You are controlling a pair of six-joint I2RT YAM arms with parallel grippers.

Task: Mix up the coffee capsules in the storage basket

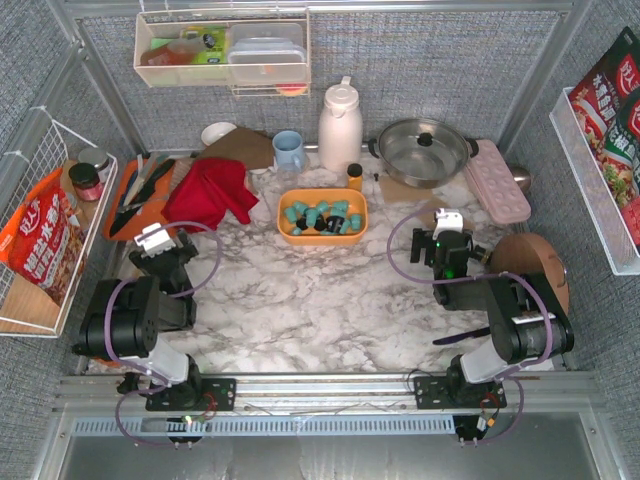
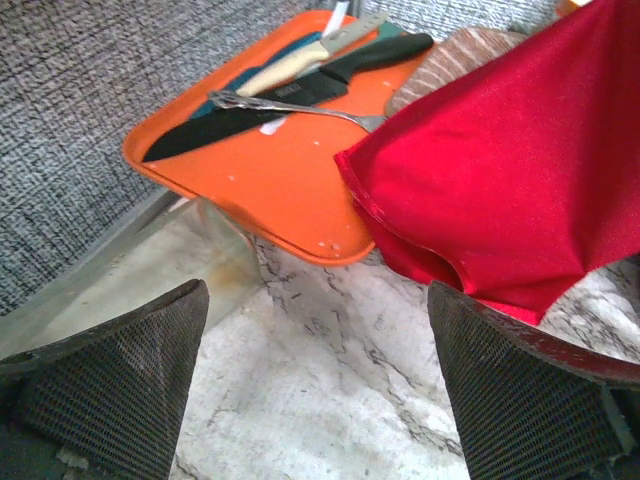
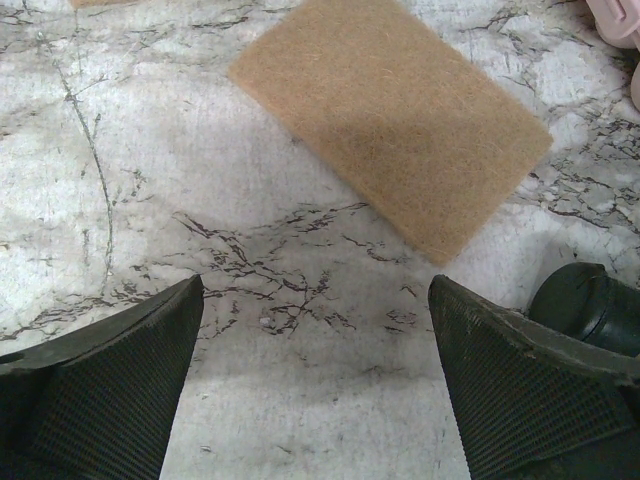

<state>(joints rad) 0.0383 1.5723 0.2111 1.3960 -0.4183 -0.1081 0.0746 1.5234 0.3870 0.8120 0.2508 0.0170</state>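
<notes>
While both arms sit folded close to their bases, the storage basket [image 1: 320, 241] stands on the marble table [image 1: 300, 310] at centre, toward the far side, just in front of a white flask [image 1: 340, 125]. The coffee capsules [image 1: 322, 216] lie heaped inside it, mostly teal with a few black among them; an exact count cannot be made. The left gripper [image 2: 315, 300] has its jaws spread wide with nothing between them, over bare table at the left. Ahead of it lie a red cloth [image 2: 500, 150] and, just beside that, an orange cutting board [image 2: 270, 190] carrying knives [image 2: 240, 120]. The right gripper [image 3: 315, 290] is likewise spread wide and empty, over bare table at the right, with a tan rectangular pad [image 3: 390, 120] lying flat ahead. Both grippers are well apart from the basket.
</notes>
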